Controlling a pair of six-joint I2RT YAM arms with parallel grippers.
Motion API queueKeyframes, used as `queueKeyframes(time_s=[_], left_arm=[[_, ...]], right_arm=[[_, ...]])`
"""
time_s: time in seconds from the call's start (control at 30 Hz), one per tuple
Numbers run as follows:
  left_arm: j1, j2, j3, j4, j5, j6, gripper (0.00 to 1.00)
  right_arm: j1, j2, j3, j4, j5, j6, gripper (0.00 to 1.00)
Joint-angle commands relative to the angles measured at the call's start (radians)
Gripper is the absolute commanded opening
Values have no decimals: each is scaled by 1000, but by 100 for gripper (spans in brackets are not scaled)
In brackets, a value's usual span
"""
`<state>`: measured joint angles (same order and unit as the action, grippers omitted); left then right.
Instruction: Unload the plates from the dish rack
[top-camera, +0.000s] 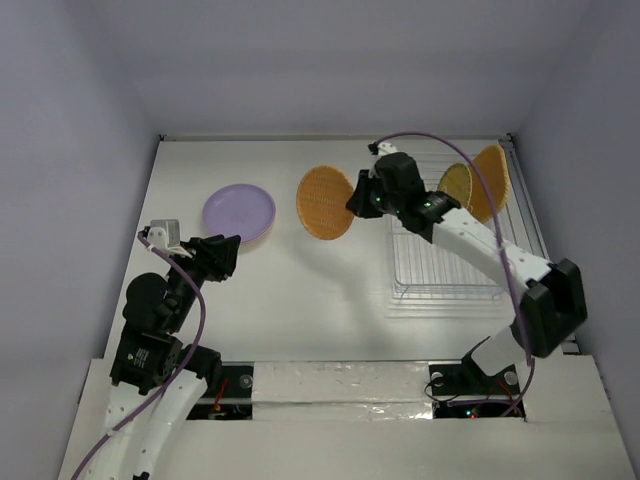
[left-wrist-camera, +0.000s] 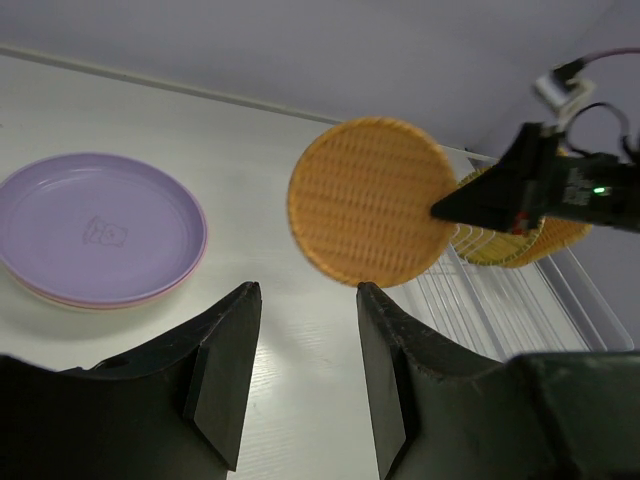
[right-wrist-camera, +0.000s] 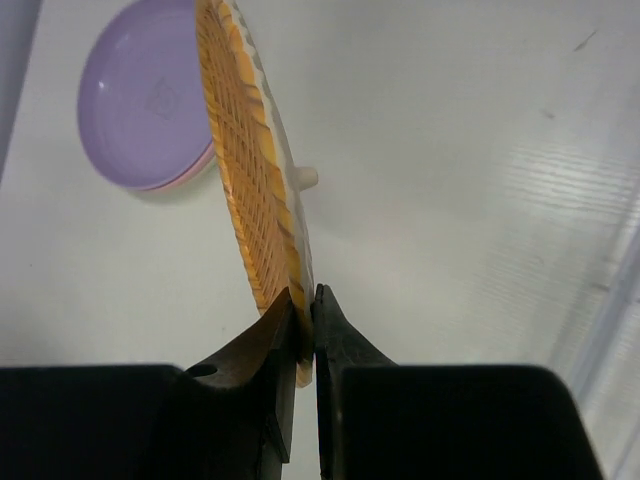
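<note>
My right gripper (top-camera: 357, 203) is shut on the rim of an orange-brown textured round plate (top-camera: 324, 203), held upright in the air left of the dish rack (top-camera: 445, 262). The held plate shows edge-on in the right wrist view (right-wrist-camera: 248, 170) and face-on in the left wrist view (left-wrist-camera: 371, 201). Two more orange plates (top-camera: 478, 183) stand upright in the rack's far end. A lavender plate (top-camera: 239, 212) lies flat on the table on top of a pink one, whose edge just shows. My left gripper (top-camera: 225, 252) is open and empty, near the lavender plate's near side.
The white table (top-camera: 300, 290) is walled by pale panels at the back and sides. The rack's near slots hold nothing. A purple cable (top-camera: 470, 160) arcs over the right arm above the rack.
</note>
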<state>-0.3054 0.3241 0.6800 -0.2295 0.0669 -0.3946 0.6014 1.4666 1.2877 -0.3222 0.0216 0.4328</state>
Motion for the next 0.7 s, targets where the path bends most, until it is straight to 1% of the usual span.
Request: queueKeyframes(time_s=[0.0,0.07,0.1,0.2,0.3,0.4,0.43,0.53,0.67], left_arm=[[6,3,-2,35,-9,-4,40],[6,4,-2,35,-9,-4,40],[6,3,-2,35,-9,-3,40],[6,7,-2,35,-9,-4,40],[6,9,0,35,-6,-4,40],[6,10,-2,36,-3,-3,40],[6,12,-2,35,-1,-3,40],[6,13,-2,36,1,-3,40],[6,12,-2,36,5,-3,40]], right_arm=[[-5,95,76,192,-60,92,0],[-5,156,107,192,-45,127,0],[-5,211,131,192,-40,138,0],[-5,300,148,213,-28,188,0],[-5,356,159,222,27,205,0],[-5,409,173,210,44,218,1],[-5,425,176,204,50,218,4],[-5,437,171,193,81,222,7],[-5,451,141,164,110,225,15]])
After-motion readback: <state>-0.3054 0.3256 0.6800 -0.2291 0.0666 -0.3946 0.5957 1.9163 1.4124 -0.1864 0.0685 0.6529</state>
